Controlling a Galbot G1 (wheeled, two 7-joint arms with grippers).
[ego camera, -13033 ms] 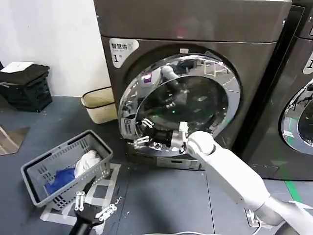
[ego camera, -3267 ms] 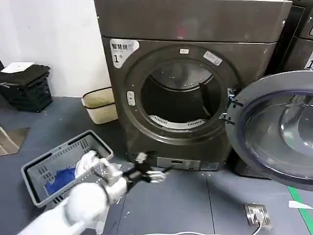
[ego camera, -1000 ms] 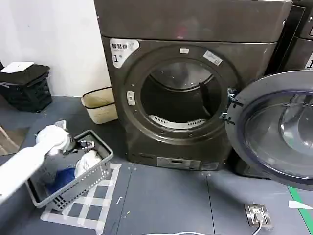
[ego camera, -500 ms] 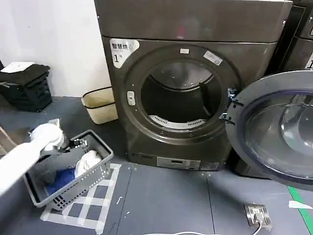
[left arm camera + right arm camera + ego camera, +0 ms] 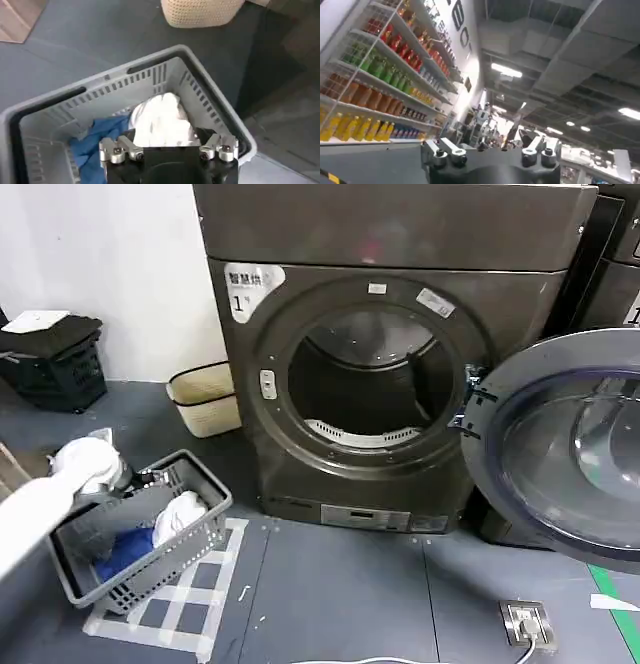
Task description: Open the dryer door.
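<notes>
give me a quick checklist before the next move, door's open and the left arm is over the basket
1. Dryer door swung fully open to the right: ok.
2. Drum opening unobstructed: ok.
3. Left gripper above the basket, over the white cloth: ok.
4. Left gripper open, nothing held: ok.
5. Blue cloth lies beside the white one in the basket: ok.
6. Right gripper raised, facing ceiling and shelves, away from the door: ok; its grip: open, nothing held.

glossy glass dryer door [image 5: 570, 449], slatted plastic basket [image 5: 200, 95]
</notes>
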